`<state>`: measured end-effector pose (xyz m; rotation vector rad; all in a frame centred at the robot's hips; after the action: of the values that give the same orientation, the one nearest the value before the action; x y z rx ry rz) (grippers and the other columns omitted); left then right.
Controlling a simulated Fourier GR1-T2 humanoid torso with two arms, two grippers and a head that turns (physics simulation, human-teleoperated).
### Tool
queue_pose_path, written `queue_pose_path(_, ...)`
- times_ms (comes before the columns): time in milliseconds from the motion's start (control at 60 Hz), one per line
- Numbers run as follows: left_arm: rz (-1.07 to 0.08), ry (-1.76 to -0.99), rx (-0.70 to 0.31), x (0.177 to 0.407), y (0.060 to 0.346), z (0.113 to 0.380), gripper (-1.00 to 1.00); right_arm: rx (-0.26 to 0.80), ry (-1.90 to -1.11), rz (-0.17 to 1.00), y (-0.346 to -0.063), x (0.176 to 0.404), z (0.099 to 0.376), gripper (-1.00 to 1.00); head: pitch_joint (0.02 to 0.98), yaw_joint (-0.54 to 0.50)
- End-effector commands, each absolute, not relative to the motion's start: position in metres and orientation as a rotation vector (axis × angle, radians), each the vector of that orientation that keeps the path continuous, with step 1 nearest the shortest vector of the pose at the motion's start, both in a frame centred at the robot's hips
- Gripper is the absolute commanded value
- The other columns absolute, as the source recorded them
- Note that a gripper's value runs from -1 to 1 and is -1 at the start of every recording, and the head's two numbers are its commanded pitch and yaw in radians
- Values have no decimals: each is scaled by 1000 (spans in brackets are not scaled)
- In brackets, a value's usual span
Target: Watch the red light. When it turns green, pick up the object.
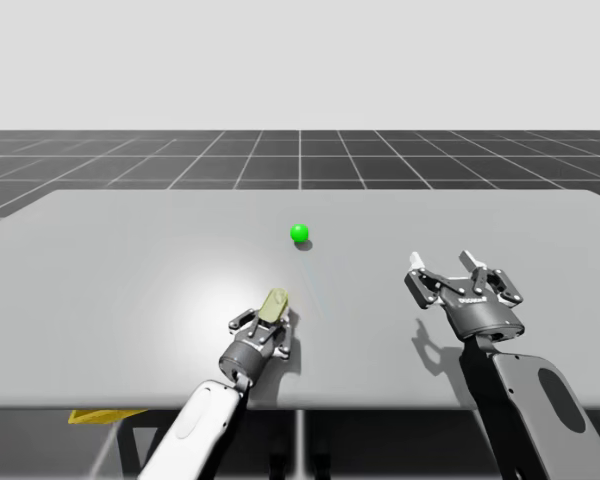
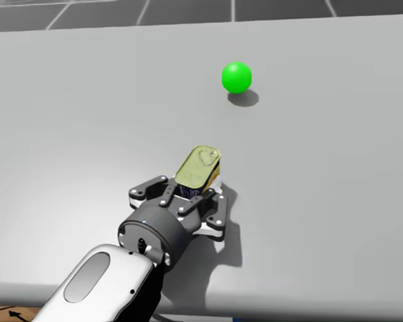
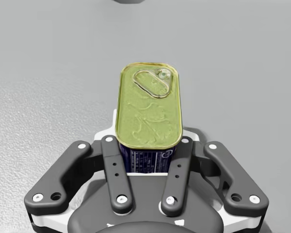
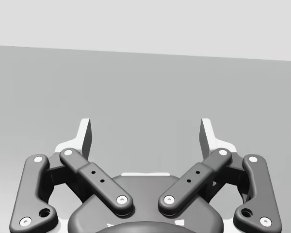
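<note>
Gold-lidded tin (image 3: 148, 109) pinched in left end effector (image 3: 148, 145); right end effector (image 4: 145, 131) spread.

My left pincer (image 3: 148, 144) hides the tin's (image 3: 148, 109) lower end; its print is illegible.

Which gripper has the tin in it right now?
The left gripper: it is shut on the flat, yellow-lidded tin from both sides. The right gripper stands open, holding nothing.
</note>
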<state>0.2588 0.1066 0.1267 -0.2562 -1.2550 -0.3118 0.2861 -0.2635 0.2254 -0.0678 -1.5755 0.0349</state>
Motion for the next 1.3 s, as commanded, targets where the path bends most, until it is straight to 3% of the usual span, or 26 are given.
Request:
queue_pose_path(17, -365, -1217, -281, 256, 112, 117, 1000, -70, -1576, 36, -264, 286, 225, -1000, 796, 99)
queue_pose_path(317, -381, -1221, -288, 252, 109, 117, 1000, -70, -1576, 34, -265, 288, 225, -1000, 566, 107)
queue_pose_path(600, -375, -1236, -311, 251, 108, 124, 1000, -67, -1574, 30, -267, 289, 224, -1000, 488, 111)
queue_pose_path(917, -447, -1356, -307, 247, 112, 190, 1000, -69, -1575, 28, -268, 289, 224, -1000, 469, 107)
queue_pose_path(1300, -471, -1557, -250, 264, 117, 272, 1000, -69, -1571, 37, -269, 290, 224, -1000, 461, 102)
